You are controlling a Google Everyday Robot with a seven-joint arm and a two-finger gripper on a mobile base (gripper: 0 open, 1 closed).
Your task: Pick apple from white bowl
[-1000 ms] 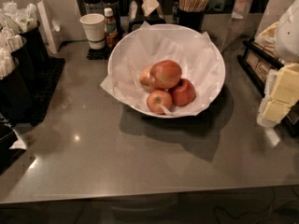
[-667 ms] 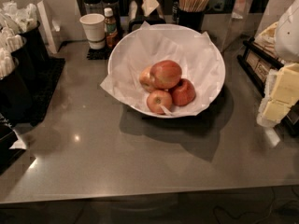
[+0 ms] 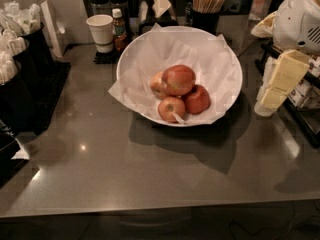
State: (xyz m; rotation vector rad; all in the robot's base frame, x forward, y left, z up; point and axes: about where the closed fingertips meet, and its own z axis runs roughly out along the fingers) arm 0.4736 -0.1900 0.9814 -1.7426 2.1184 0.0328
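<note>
At right edge, claw (image 3: 278,86) beside white bowl (image 3: 181,29); apple (image 3: 178,79) over half-hidden smaller apple (image 3: 157,84)

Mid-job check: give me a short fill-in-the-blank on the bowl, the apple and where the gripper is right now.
1. The apple is the ____ of four in the white bowl.
2. The bowl is lined with crinkled white ____, whose corners stick out over the rim.
3. The gripper hangs at the picture's ____ side, apart from the bowl.
Missing words: largest; paper; right.
</note>
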